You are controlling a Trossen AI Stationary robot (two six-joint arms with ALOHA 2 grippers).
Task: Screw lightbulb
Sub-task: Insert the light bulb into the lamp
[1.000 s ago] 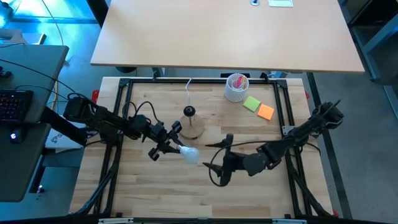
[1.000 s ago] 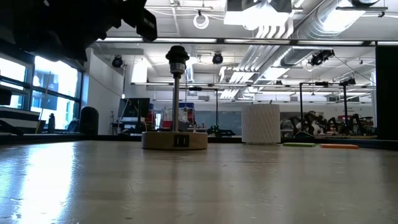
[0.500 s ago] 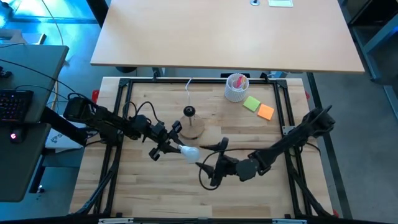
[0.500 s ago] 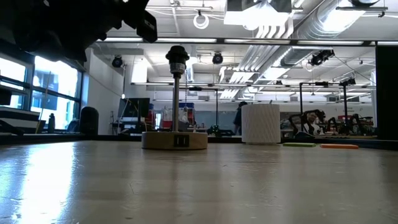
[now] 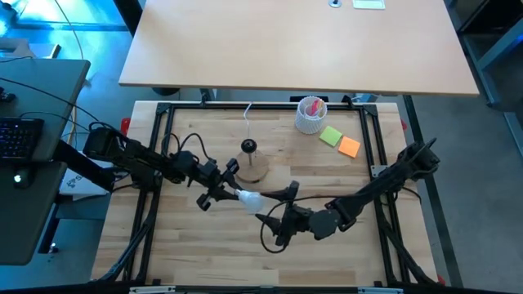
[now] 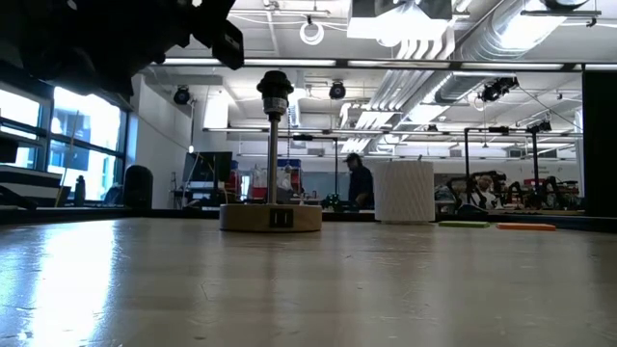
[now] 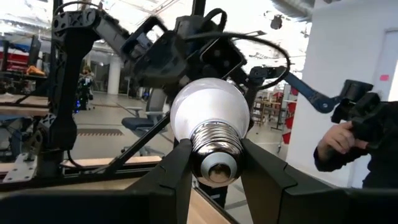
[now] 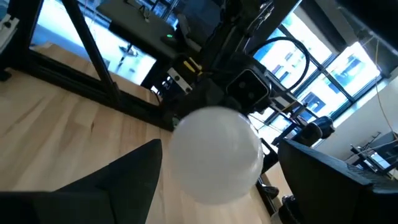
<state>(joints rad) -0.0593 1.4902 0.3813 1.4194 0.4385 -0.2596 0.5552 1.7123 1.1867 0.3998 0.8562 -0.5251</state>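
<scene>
Surface: light wooden plank table (image 5: 204,245) inside a black metal frame, seen from above; a second, larger pale tabletop (image 5: 294,45) lies beyond it at 12 o'clock.
Background: in the low view an open workshop with ceiling pipes and lamps; a person (image 6: 359,181) in dark clothes stands far behind the table.
Lightbulb: small white rounded bulb with a pale threaded screw base (image 5: 249,201), near the middle of the table, held off the surface, its axis about level, the round end toward 3 o'clock.
Left claw: left claw (image 5: 231,193) comes from 9 o'clock; its two dark fingers (image 7: 175,168) pinch the screw base of the lightbulb (image 7: 210,121) from both sides.
Right claw: right claw (image 5: 275,214) comes from 3 o'clock, just beside the round end of the bulb; its fingers (image 8: 121,180) are spread wide on either side of the white globe (image 8: 216,152), and I cannot tell if they touch it.
Stand: round wooden disc with an upright black socket on a thin post (image 5: 249,166), at 12 o'clock from the bulb, near but apart from it.
Cup: white perforated cup with pink contents (image 5: 310,114), at 1 o'clock on the table.
Notes: one green square pad (image 5: 330,135) and one orange square pad (image 5: 349,147), just beside each other, at 2 o'clock.
</scene>
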